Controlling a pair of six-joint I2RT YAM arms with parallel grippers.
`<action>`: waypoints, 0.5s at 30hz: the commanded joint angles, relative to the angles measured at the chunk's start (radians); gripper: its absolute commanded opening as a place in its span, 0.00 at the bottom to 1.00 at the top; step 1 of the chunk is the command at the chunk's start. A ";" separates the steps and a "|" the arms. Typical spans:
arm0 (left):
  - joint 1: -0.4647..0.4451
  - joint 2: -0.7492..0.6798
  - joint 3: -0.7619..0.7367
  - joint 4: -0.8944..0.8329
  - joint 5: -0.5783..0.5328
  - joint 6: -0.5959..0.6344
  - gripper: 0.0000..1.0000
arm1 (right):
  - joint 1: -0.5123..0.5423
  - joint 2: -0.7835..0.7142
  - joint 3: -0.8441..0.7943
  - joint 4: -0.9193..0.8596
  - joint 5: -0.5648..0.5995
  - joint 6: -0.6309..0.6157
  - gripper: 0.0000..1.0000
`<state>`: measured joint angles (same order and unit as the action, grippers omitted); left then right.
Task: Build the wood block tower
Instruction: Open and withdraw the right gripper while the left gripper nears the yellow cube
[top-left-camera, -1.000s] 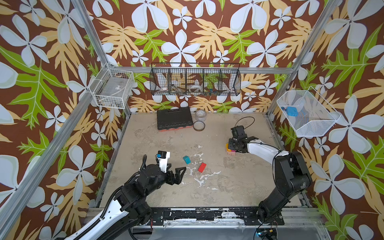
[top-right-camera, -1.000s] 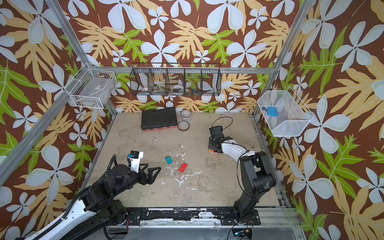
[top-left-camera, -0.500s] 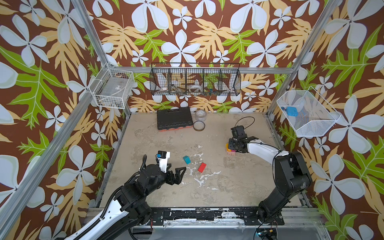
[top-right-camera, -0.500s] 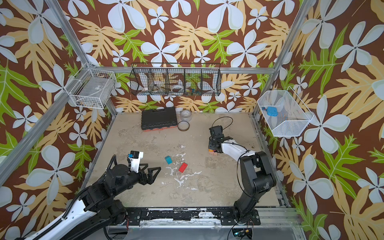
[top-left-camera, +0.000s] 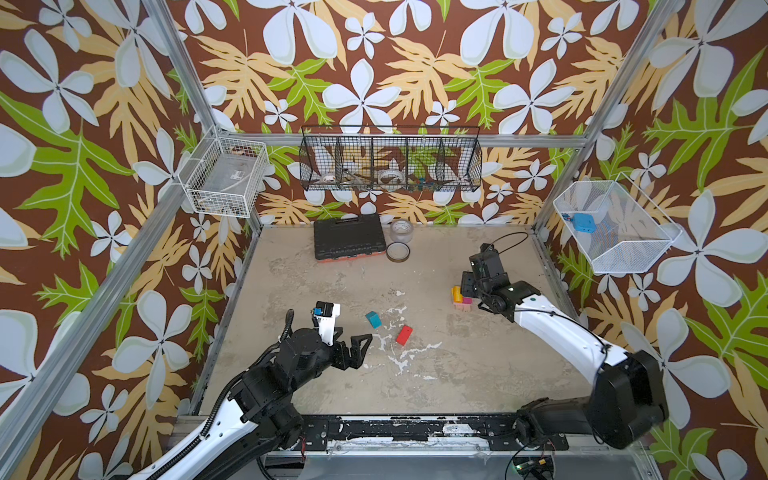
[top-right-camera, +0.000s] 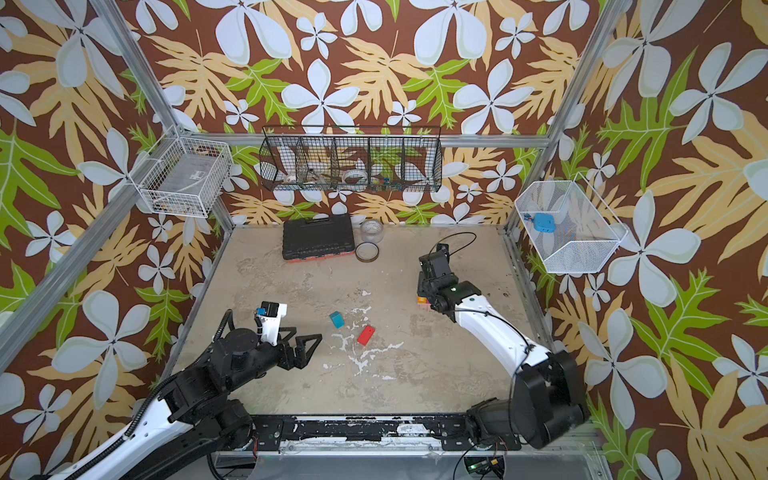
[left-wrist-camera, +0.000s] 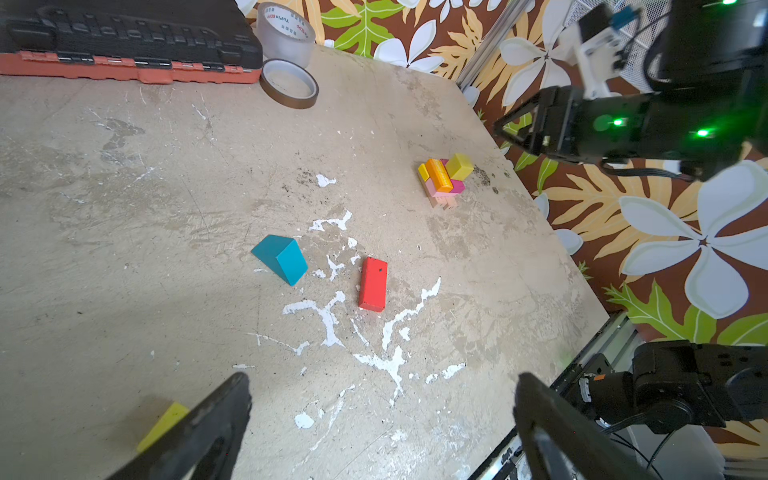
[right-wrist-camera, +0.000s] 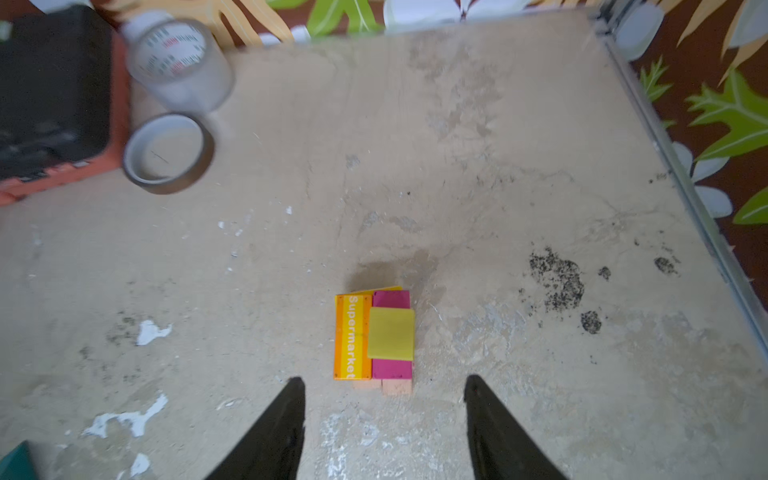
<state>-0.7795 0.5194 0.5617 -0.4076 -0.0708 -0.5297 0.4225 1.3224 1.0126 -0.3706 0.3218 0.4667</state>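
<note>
We hold right gripper (right-wrist-camera: 382, 380) parted, empty, just above wood block tower (right-wrist-camera: 374, 336) on the table (top-left-camera: 457, 374), right side | left gripper (left-wrist-camera: 382, 378) wide, empty | risk: a low retreat clips yellow block (right-wrist-camera: 390, 340), toppling our stack

I count one block stack (left-wrist-camera: 444, 178) and three loose blocks: one teal block (left-wrist-camera: 282, 257), one red block (left-wrist-camera: 373, 284), one yellow block (left-wrist-camera: 164, 424). Also two tape rolls (left-wrist-camera: 289, 83), one black case (left-wrist-camera: 124, 37), three wire baskets (top-left-camera: 390, 137)
</note>
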 joint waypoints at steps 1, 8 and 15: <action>0.002 0.000 -0.002 0.021 -0.004 0.005 1.00 | 0.050 -0.092 -0.021 0.016 0.013 -0.002 0.70; 0.002 0.008 -0.002 0.020 -0.011 0.004 1.00 | 0.273 -0.196 -0.081 0.128 -0.059 0.023 0.74; 0.002 0.002 -0.002 0.020 -0.012 0.005 1.00 | 0.471 -0.104 -0.169 0.270 -0.095 0.033 0.75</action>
<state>-0.7795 0.5266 0.5617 -0.4076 -0.0742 -0.5297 0.8612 1.1889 0.8536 -0.1783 0.2356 0.4870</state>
